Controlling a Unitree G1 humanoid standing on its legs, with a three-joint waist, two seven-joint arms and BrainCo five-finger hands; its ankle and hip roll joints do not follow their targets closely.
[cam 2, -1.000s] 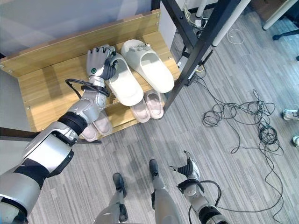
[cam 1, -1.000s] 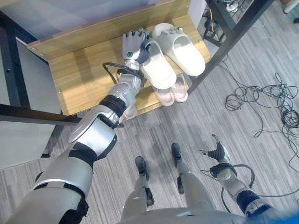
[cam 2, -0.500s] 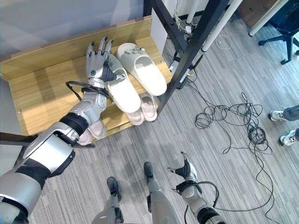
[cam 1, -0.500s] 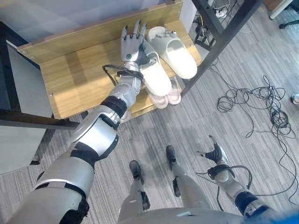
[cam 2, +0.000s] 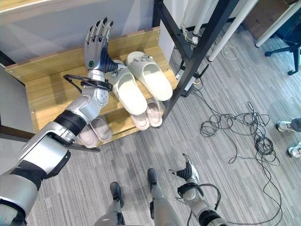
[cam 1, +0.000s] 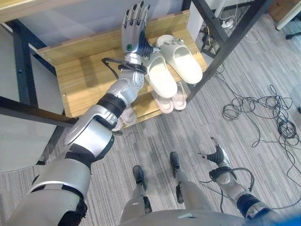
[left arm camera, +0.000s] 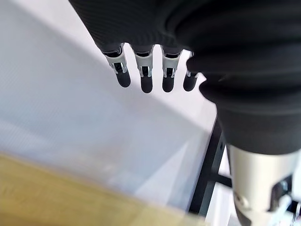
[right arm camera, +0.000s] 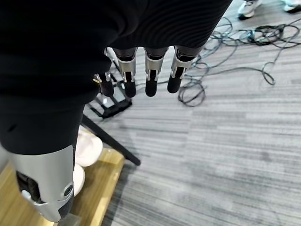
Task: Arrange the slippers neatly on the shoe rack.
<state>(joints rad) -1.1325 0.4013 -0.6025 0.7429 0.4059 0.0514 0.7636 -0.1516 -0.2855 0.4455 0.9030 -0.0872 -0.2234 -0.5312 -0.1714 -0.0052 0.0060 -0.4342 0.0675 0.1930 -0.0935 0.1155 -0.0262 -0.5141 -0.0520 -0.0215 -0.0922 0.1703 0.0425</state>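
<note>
Your left hand (cam 1: 132,29) was open, fingers straight, holding nothing above the cream slippers (cam 1: 174,65). Lowering carelessly could knock their overhanging heels off the shoe rack (cam 1: 84,77).

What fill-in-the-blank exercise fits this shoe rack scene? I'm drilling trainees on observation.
1. The cream slippers lie on the rack's ____ shelf.
2. The pink slippers lie on the ____ shelf.
3. The left hand has its fingers ____.
4. The right hand hangs above the ____.

Answers: middle; lower; straight; floor
</note>
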